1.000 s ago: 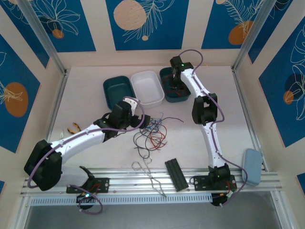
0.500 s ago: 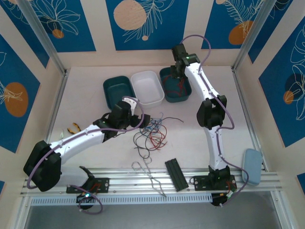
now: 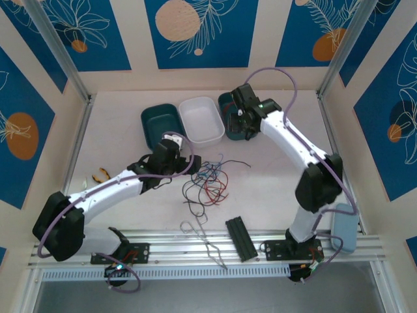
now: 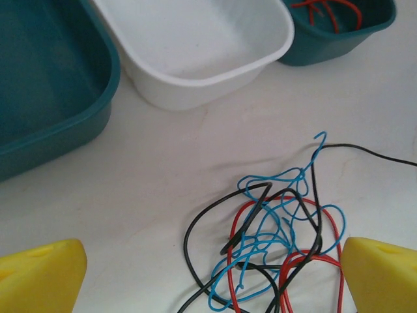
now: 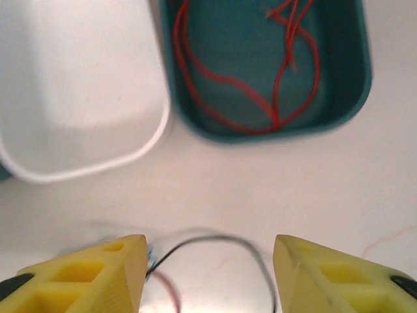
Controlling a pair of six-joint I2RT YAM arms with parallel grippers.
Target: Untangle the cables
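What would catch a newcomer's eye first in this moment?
A tangle of red, blue and black cables lies mid-table, under the open left gripper. One red cable lies alone in the rightmost teal tray, the open right gripper close by.

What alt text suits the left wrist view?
A tangle of blue, red and black cables lies between the open left fingers. Beyond stand a white tray, a left teal tray and a right teal tray holding a red cable.
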